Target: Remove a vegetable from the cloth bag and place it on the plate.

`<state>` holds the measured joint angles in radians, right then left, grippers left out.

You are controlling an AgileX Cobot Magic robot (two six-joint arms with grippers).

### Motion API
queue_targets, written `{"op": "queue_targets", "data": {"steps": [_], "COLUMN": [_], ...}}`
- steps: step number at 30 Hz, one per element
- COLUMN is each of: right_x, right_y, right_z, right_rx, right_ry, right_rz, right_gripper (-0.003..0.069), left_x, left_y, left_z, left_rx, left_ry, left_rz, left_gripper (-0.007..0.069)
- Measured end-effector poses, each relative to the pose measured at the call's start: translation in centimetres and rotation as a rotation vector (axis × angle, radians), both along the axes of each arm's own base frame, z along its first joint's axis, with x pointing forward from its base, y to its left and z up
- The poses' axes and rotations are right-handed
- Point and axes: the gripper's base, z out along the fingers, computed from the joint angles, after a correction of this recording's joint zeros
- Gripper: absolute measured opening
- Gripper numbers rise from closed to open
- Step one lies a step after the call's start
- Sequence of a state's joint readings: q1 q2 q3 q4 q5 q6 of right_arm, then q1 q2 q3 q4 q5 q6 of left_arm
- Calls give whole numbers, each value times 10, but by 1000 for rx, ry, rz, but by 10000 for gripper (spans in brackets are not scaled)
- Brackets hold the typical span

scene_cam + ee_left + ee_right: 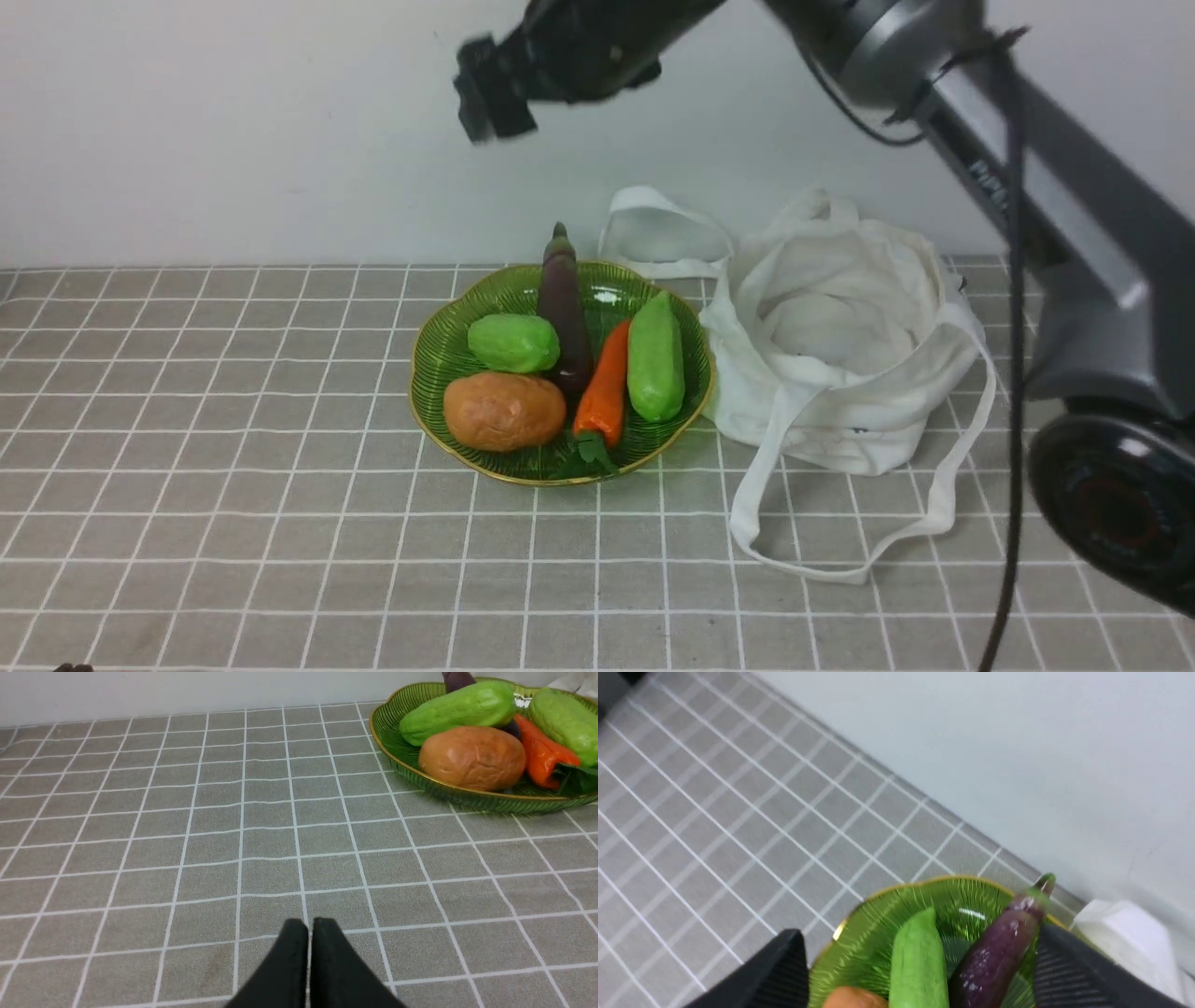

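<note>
The green ribbed plate [431,347] holds two light green vegetables, one on its left [513,343] and one on its right [654,358]. The white cloth bag [840,327] lies slumped just right of the plate, its mouth open and only fabric showing inside. My right gripper [490,89] hangs high above the plate, open and empty. In the right wrist view its fingers [784,970] frame the left vegetable [917,966] far below. My left gripper [309,926] is shut on nothing, low over the tablecloth, well away from the plate [467,797].
Also on the plate are a purple eggplant [563,313], an orange pepper [605,387] and a brown potato [504,411]. The bag's long straps [845,560] trail toward the front. A white wall runs close behind the plate and bag.
</note>
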<state>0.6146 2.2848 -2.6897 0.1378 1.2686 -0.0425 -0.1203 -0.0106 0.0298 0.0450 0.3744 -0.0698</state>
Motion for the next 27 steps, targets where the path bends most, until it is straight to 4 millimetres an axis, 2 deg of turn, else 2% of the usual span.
{"op": "queue_targets", "data": {"steps": [2,9,14,19,20,21,23,24,26,27], "right_x": [-9,-56,-91,-123,-139,-139,-159,-160,-170,-183], "right_y": [-6,-40,-64,-89,-103,-103,-119,-120,-129,-140], "right_z": [18,98,142,175,186,185,189,189,183,178], "right_rx": [24,127,187,223,216,210,184,182,143,113], "right_ry": [-23,-159,-248,-327,-347,-340,-336,-334,-307,-290], "right_rz": [-5,-7,-8,-21,-36,-37,-52,-53,-63,-74], "right_gripper": [494,178,29,-11,-14,-14,-15,-15,-15,-15], "left_x": [0,0,0,0,0,0,0,0,0,0], "left_y": [0,0,0,0,0,0,0,0,0,0], "left_z": [0,0,0,0,0,0,0,0,0,0], "left_rx": [0,0,0,0,0,0,0,0,0,0], "left_ry": [0,0,0,0,0,0,0,0,0,0], "left_rz": [0,0,0,0,0,0,0,0,0,0], "left_gripper": [-5,-5,-5,-5,-5,-5,-5,-5,-5,-5]}}
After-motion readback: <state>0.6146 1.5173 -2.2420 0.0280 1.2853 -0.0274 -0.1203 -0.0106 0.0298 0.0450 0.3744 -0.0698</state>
